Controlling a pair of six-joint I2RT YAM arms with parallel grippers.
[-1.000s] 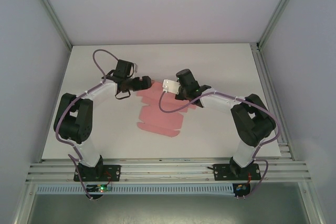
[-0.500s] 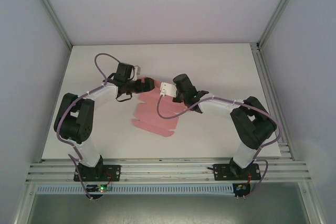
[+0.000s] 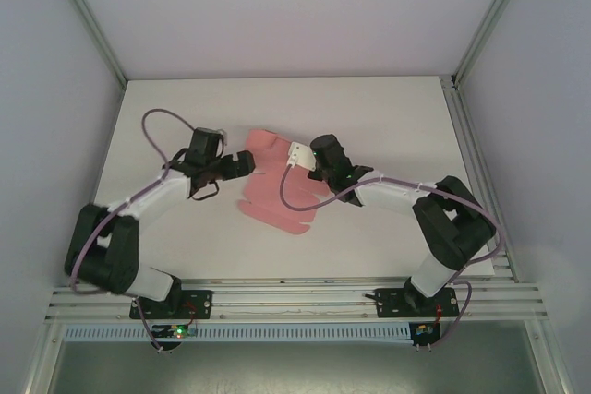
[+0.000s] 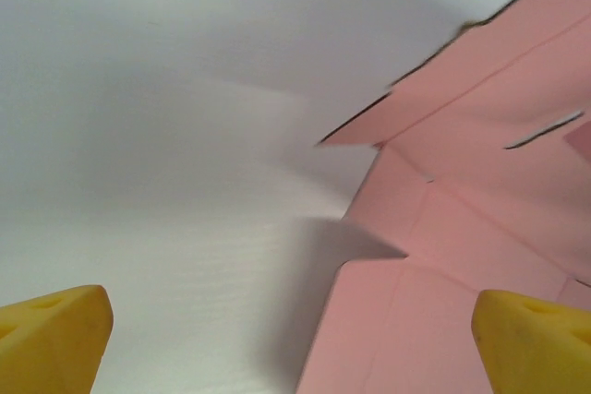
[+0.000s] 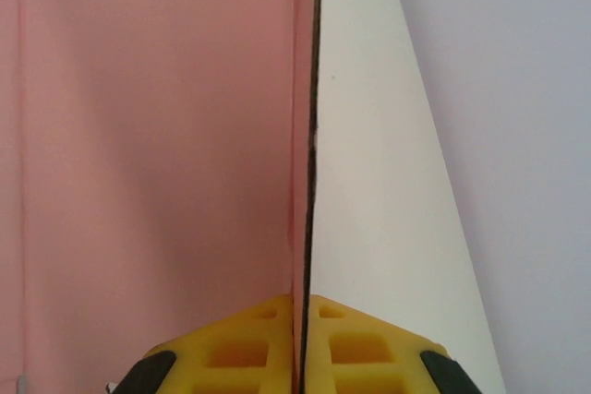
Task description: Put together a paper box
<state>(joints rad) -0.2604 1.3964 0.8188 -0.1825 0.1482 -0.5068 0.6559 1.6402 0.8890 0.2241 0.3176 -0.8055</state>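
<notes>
The paper box [image 3: 270, 189] is a flat pink die-cut sheet with flaps and fold lines, lying near the middle of the white table [image 3: 388, 117]. My right gripper [image 3: 312, 170] is at its right side. In the right wrist view this gripper [image 5: 305, 334] is shut on the sheet's edge, and the pink card [image 5: 157, 136] runs away from the yellow fingers [image 5: 240, 348]. My left gripper [image 3: 244, 163] sits at the sheet's left edge. In the left wrist view it [image 4: 295, 348] stands open, with the pink card [image 4: 480, 228] lying between and ahead of its yellow fingertips [image 4: 51, 339].
Pale walls and metal frame posts [image 3: 88, 20] close in the table on three sides. An aluminium rail [image 3: 295, 300] runs along the near edge by the arm bases. Purple cables [image 3: 152, 122] loop over both arms.
The right gripper has turned the sheet slightly, a flap now reaching farther back. The left arm has drawn back and its gripper has dropped nearer, to the sheet's left edge.
</notes>
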